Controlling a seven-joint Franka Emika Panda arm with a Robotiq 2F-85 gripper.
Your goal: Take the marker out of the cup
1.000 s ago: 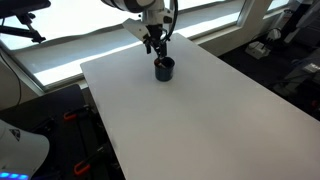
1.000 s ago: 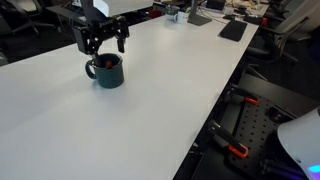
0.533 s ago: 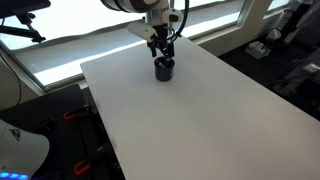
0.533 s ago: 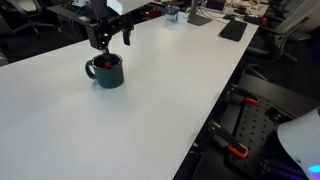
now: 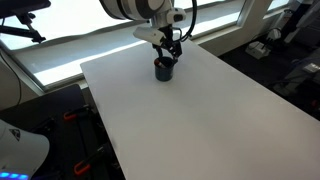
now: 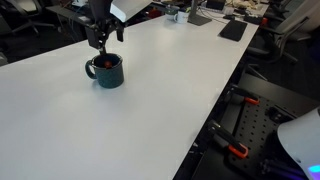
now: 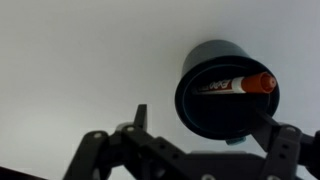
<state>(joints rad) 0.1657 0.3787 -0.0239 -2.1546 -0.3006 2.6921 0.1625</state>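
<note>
The dark green cup (image 7: 228, 90) stands on the white table (image 7: 70, 60), seen from above in the wrist view. The marker (image 7: 235, 85) lies inside it across the opening, with its red-orange end (image 7: 264, 82) at the right rim. My gripper (image 7: 200, 116) is open, with one finger left of the cup and the other at its right rim, and holds nothing. In both exterior views my gripper (image 5: 168, 50) (image 6: 105, 41) hangs just above the cup (image 5: 165, 69) (image 6: 107, 72), near the far end of the table. A red speck of the marker (image 6: 103, 63) shows in the cup's mouth.
The white table (image 5: 200, 120) is wide and bare around the cup. A dark flat object (image 6: 232, 30) and small items lie at its far end. Chairs and equipment stand beyond the table edges.
My gripper has turned about its vertical axis and shifted a little over the cup. The cup and the marker have not moved.
</note>
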